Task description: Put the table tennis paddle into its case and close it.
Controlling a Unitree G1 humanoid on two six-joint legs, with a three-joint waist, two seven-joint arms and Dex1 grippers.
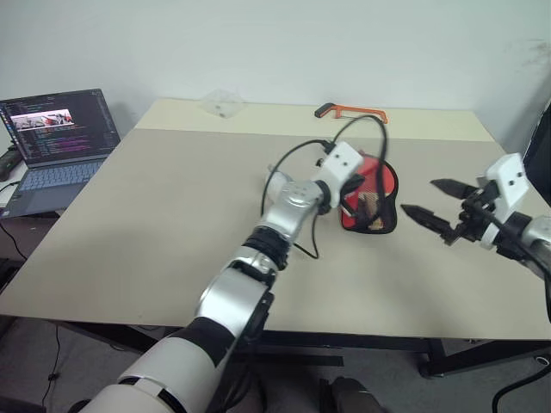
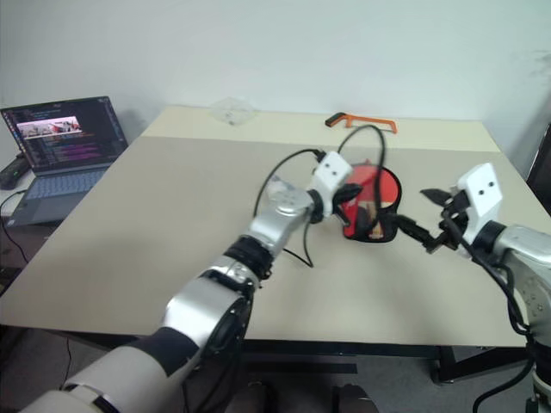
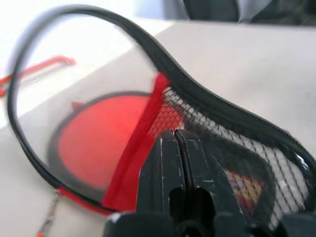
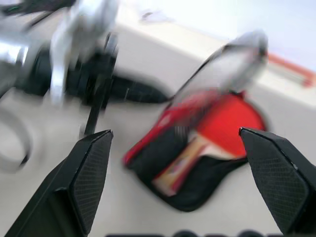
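The table tennis paddle (image 4: 224, 123) lay inside its case (image 4: 187, 168), right of centre in the head views, red face and pale handle showing under the lifted see-through flap. The left gripper (image 3: 176, 163), fingers pressed together, appeared to pinch the flap's mesh part. The right gripper (image 1: 428, 212), at the right of the frame, stood spread wide and empty, near the case. Closing well probably meant lowering the flap squarely over the paddle and steadying the case before running the zip. Bare table (image 1: 155, 232) lay wide toward the left and lower frame; the hacksaw (image 1: 351, 110) lay well apart at the upper edge.
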